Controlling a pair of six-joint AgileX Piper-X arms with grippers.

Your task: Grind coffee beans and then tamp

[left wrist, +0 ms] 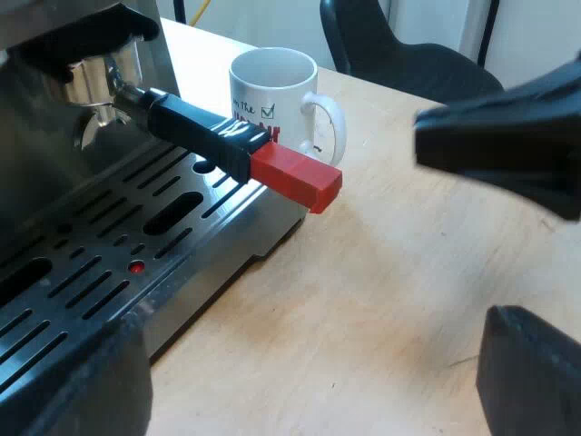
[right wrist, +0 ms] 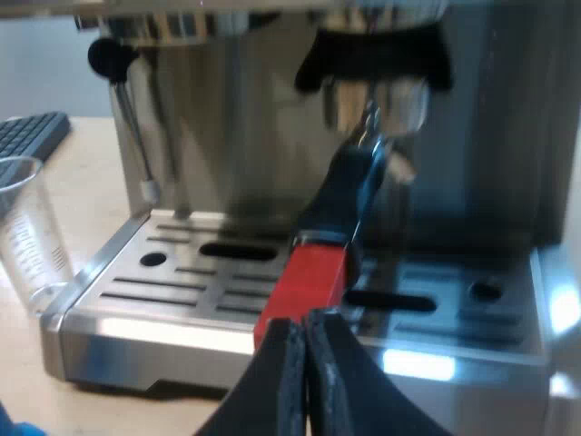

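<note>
The metal holder (left wrist: 95, 82) sits locked into the front of the espresso machine (left wrist: 54, 182); its dark handle (left wrist: 195, 132) sticks out over the drip tray (left wrist: 136, 245) and ends in a red end (left wrist: 295, 177). From the left wrist view I see the left gripper (left wrist: 300, 363) low by the tray's corner over the wooden table (left wrist: 390, 272); its fingers are spread wide with nothing between them. This view also shows a white mug (left wrist: 272, 91) standing just behind the red end and close to the machine.

The right wrist view looks straight at the machine's front; the right gripper (right wrist: 304, 331) is just before the red end, its two fingers pressed together and holding nothing; I cannot tell if the tips touch the red. Here I see things the other view misses: a clear measuring glass (right wrist: 32, 236) beside the tray, a steam wand (right wrist: 132, 118) and a dark keyboard (right wrist: 32, 136) farther off.
</note>
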